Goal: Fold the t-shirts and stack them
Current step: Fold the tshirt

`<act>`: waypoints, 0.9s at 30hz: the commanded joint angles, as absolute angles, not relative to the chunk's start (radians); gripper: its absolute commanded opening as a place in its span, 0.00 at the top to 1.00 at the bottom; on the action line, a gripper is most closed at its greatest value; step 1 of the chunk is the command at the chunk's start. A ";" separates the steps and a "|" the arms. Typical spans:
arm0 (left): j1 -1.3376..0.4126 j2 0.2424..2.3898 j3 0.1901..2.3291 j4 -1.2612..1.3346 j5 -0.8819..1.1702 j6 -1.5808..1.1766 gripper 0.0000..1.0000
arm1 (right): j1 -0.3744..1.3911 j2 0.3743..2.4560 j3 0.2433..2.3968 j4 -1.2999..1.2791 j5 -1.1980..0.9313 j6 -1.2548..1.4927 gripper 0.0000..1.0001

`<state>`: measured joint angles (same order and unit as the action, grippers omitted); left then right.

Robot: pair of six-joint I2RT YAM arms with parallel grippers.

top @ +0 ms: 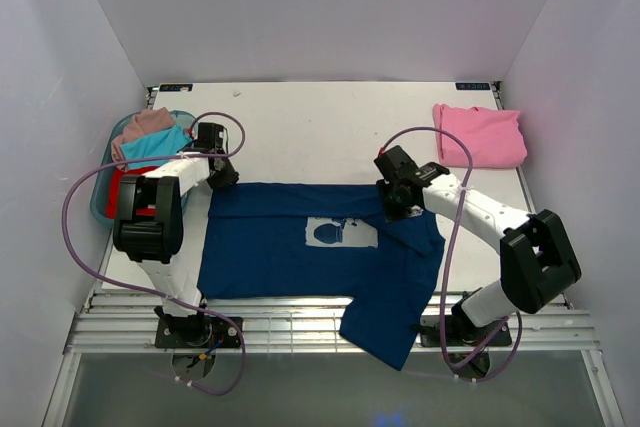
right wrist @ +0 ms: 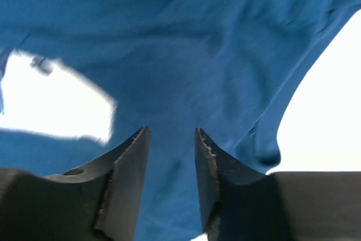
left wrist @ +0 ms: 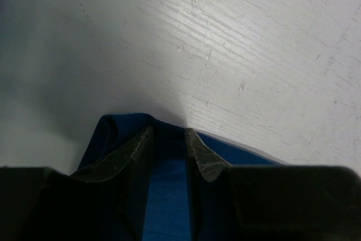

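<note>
Navy tee [top: 300,237] lies flat mid-bench [top: 320,117], one corner drooping off the near edge; left fingers [left wrist: 135,153] parted astride its far-left corner, right fingers [right wrist: 130,167] parted over the far-right; cloth might snag if they lift, or that overhang could drag it off.

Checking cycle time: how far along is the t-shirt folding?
Done: one pink tee lies folded at the far right corner. In hand: the navy tee is spread out, part hanging off the near edge; left hand and right hand sit at its far edge, jaws parted. To do: red, teal and dusty-pink tees in the basket.
</note>
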<state>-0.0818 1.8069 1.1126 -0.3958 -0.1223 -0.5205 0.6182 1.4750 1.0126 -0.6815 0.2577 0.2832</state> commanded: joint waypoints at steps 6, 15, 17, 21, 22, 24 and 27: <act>-0.087 1.721 1.089 -0.388 -0.127 -0.499 0.60 | 0.537 1.561 1.051 -0.522 0.241 0.204 0.62; -0.087 1.697 1.063 -0.388 -0.132 -0.488 0.60 | 0.525 1.637 1.057 -0.453 0.236 0.175 0.62; -0.086 1.694 1.060 -0.388 -0.132 -0.486 0.60 | 0.520 1.650 1.060 -0.448 0.248 0.166 0.62; -0.087 1.689 1.054 -0.388 -0.135 -0.483 0.60 | 0.511 1.670 1.069 -0.445 0.267 0.149 0.62; -0.087 1.689 1.051 -0.388 -0.135 -0.482 0.61 | 0.509 1.674 1.074 -0.446 0.270 0.144 0.62; -0.086 1.686 1.049 -0.388 -0.135 -0.480 0.60 | 0.503 1.678 1.080 -0.449 0.276 0.140 0.62; -0.086 1.687 1.043 -0.390 -0.135 -0.480 0.61 | 0.496 1.680 1.081 -0.448 0.272 0.135 0.62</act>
<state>-0.0826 1.7515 1.0546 -0.3889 -0.1230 -0.4923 0.5049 1.6775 1.0435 -0.4683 0.2523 0.1505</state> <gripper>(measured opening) 0.393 0.382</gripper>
